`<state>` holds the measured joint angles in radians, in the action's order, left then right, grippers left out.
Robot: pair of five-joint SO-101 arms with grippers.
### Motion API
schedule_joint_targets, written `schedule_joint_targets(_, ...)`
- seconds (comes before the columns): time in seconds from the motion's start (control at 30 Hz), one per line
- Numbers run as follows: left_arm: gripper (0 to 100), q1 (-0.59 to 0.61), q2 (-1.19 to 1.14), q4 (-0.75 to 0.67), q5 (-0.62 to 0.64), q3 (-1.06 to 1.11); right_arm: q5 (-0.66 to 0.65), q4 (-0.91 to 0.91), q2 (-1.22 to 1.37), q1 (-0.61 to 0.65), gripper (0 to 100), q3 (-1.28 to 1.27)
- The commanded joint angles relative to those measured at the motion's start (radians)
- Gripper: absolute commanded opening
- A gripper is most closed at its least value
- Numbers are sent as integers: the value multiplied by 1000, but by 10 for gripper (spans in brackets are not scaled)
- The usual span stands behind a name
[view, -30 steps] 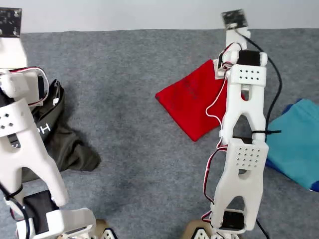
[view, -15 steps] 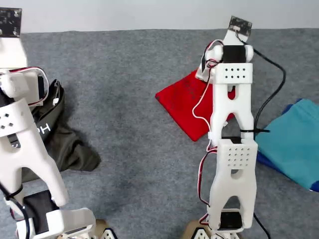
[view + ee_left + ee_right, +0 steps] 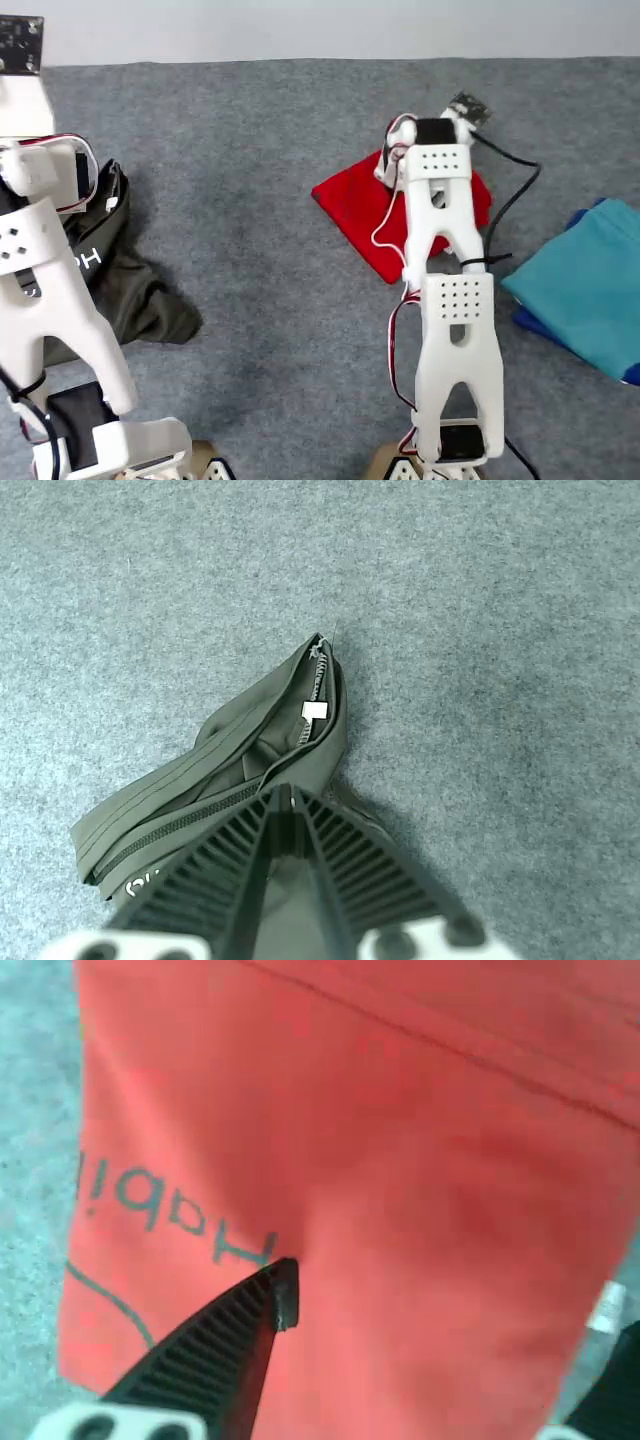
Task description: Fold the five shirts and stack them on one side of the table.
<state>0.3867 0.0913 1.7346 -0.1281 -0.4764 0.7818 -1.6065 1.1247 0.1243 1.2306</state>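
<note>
Left jaws closed, above olive shirt (image 3: 232,748).

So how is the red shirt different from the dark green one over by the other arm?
The red shirt lies flat in a tidy folded shape; the dark green shirt sits bunched and wrinkled. The red one lies nearer the middle, the green one far to one side. Both rest on the grey table and carry some print.

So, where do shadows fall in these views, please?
High view: even, soft light, a faint shadow edging the dark shirt. Left wrist view: a dark patch on the carpet beside that shirt. Right wrist view: the red shirt darkens along a shallow fold.
</note>
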Motion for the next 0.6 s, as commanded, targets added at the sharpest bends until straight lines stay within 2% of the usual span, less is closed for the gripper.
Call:
schedule_joint_targets(0.0, 6, 8, 37, 20, -9, -2, 11, 68, 13, 25, 460, 40)
schedule_joint_targets(0.2, 6, 8, 37, 20, -9, -2, 11, 174, 107, 24, 460, 41)
schedule_joint_targets(0.33, 6, 8, 37, 20, -9, -2, 21, 177, 136, 27, 441, 43)
schedule_joint_targets(0.4, 6, 8, 37, 20, -9, -2, 28, 174, 133, 21, 374, 43)
schedule_joint_targets(0.57, 6, 8, 37, 20, -9, -2, 26, 159, 133, 12, 125, 43)
